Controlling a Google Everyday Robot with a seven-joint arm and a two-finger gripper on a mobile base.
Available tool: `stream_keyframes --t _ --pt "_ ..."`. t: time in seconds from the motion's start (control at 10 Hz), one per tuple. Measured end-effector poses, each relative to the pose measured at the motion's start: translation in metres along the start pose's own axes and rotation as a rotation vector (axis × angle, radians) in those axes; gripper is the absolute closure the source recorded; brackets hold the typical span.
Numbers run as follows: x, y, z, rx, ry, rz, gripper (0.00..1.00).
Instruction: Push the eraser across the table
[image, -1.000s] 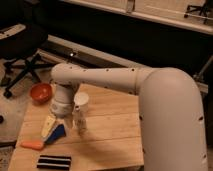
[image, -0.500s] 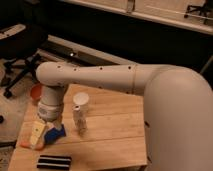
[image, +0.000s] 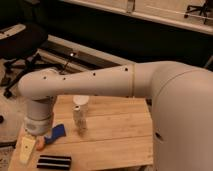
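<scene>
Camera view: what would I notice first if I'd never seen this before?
The huge white robot arm stands out first, stretching from the right across the whole picture. Its gripper hangs high over the front-left corner of the wooden table. Near that corner lies the black striped eraser, with a blue pad just behind and a clear bottle standing mid-table.

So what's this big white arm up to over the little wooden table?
The robot's arm is meant to push the striped black eraser across the table. Its tool hangs high over the table's near left corner in the picture, well above the eraser. They aren't touching. A blue pad, an orange piece and a clear bottle sit nearby on the table.
</scene>
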Motion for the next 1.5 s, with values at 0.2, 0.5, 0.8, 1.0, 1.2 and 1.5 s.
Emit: stream_keyframes --t 0.2,0.5,0.8,1.0,1.2,1.5 --pt "-0.001 0.017 0.015 -0.021 0.021 -0.035 0.2" --pt "-0.004 0.029 0.038 -0.051 0.056 -0.074 0.47" --pt "-0.003 0.032 0.061 -0.05 0.081 -0.109 0.75" --pt "0.0 0.035 0.079 -0.081 0.09 -0.125 0.94" --pt "0.002 0.04 0.095 -0.17 0.091 -0.139 1.0" --pt "0.007 0.03 0.115 -0.248 0.098 -0.142 1.0"
